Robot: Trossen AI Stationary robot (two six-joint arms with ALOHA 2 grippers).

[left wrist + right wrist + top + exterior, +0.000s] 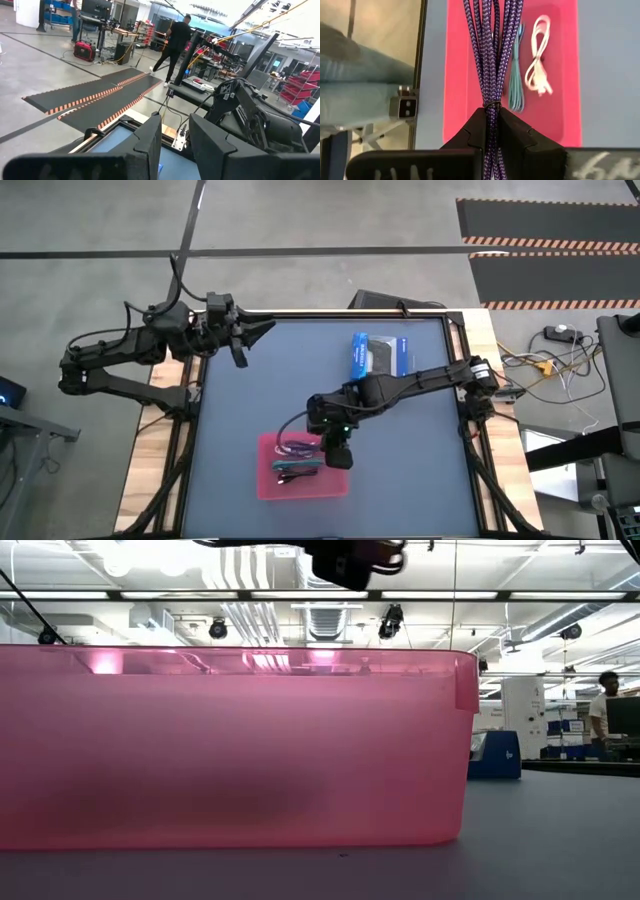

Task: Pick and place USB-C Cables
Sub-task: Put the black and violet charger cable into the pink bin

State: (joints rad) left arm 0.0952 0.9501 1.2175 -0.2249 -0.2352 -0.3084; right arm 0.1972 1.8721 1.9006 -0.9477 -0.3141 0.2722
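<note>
High view first, going left to right: the left gripper (258, 332) is waiting at the table's far left corner, its fingers (150, 145) standing slightly apart with nothing between them, well apart from the work. Near the table's middle, the pink tray (335, 485) is sitting at the front edge, and the right gripper (337, 457) is hovering over its right side, clenched on the purple cable (492, 55), whose braided bundle is hanging down over the tray. Inside the tray, the teal cable (516, 75) and the white cable (538, 55) are lying side by side; the black cable is not showing clearly. The placing step appears to be in hand: next, the right gripper would need to release the purple cable into the tray. Farther right, the blue-and-black box (378, 355) is resting on the table; no writing is readable anywhere.
</note>
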